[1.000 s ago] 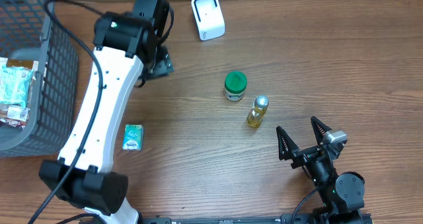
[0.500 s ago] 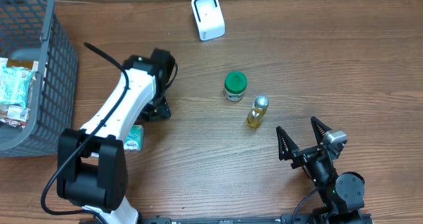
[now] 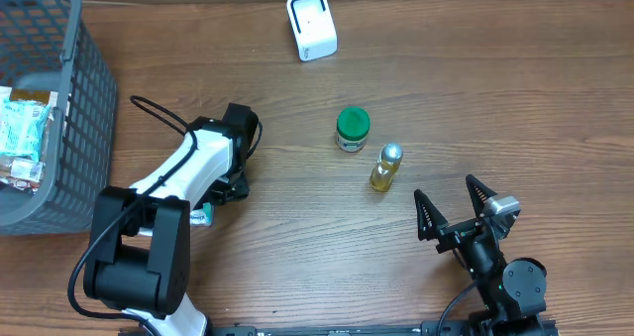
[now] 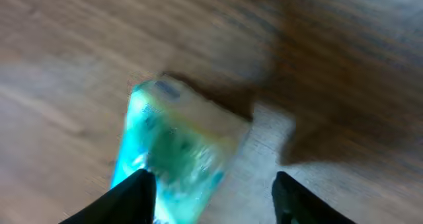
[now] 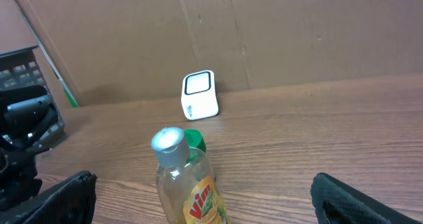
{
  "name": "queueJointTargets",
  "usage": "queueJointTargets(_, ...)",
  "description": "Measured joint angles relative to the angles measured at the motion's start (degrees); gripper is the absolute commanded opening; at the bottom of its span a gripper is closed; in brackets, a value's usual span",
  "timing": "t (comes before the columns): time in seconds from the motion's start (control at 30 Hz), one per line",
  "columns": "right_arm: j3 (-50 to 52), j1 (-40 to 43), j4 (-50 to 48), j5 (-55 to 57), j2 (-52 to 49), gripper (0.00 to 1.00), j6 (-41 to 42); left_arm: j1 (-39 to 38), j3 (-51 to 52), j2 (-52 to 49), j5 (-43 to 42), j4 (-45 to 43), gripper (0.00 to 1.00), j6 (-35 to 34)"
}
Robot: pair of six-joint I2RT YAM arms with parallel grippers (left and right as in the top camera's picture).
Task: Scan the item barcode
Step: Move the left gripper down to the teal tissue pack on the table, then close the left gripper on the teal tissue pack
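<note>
— Far left?
— Grey basket (image 3: 91, 108), packets inside, well off to the left of the left gripper (image 4: 213, 181).

— And at that gripper?
— Pointed down at the counter (image 3: 297, 267), jaws parted, astride the teal packet (image 4: 168, 141). Close against the packet on the left finger's side; a strip of bare wood before the right finger. Not clamped. Blurred in the wrist view, so no print legible.

— Further right?
— White scanner (image 3: 311, 25), well ahead of that gripper and to its right, near the counter's far edge. Then a green-lidded jar (image 3: 352, 128), and just beside it a yellow bottle (image 3: 385, 168) standing upright, both between the two grippers.

— Right side?
— Right gripper (image 3: 446, 190), spread wide, holding nothing. Bottle near, ahead and slightly to its left; jar just behind the bottle; scanner far beyond.
</note>
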State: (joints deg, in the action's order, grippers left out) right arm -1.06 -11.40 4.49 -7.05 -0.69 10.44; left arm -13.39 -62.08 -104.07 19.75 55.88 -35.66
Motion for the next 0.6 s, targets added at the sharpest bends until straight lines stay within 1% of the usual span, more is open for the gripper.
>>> queueJointTargets(0.1,0.0,0.0,0.0,0.0,0.0,1.0,0.0,0.0,1.3,0.0,-0.3,-1.8,0.42,-0.1)
queueJointTargets(0.17,0.0,0.0,0.0,0.0,0.0,1.0,0.0,0.0,2.0,0.0,-0.7,-2.4,0.29,0.0)
queueJointTargets(0.23,0.0,0.0,0.1,0.0,0.0,1.0,0.0,0.0,2.1,0.0,-1.1,-3.0,0.25,0.2)
queueJointTargets(0.37,0.0,0.0,0.0,0.0,0.0,1.0,0.0,0.2,2.1,0.4,-3.5,-5.6,0.25,4.1)
queueJointTargets(0.47,0.0,0.0,0.0,0.0,0.0,1.0,0.0,0.7,2.0,1.6,-10.2,-10.0,0.25,9.2)
queueJointTargets(0.57,0.0,0.0,0.0,0.0,0.0,1.0,0.0,0.8,1.7,2.1,-21.7,-15.9,0.27,13.3)
queueJointTargets(0.6,0.0,0.0,0.0,0.0,0.0,1.0,0.0,0.8,1.6,2.1,-27.6,-18.5,0.27,14.4)
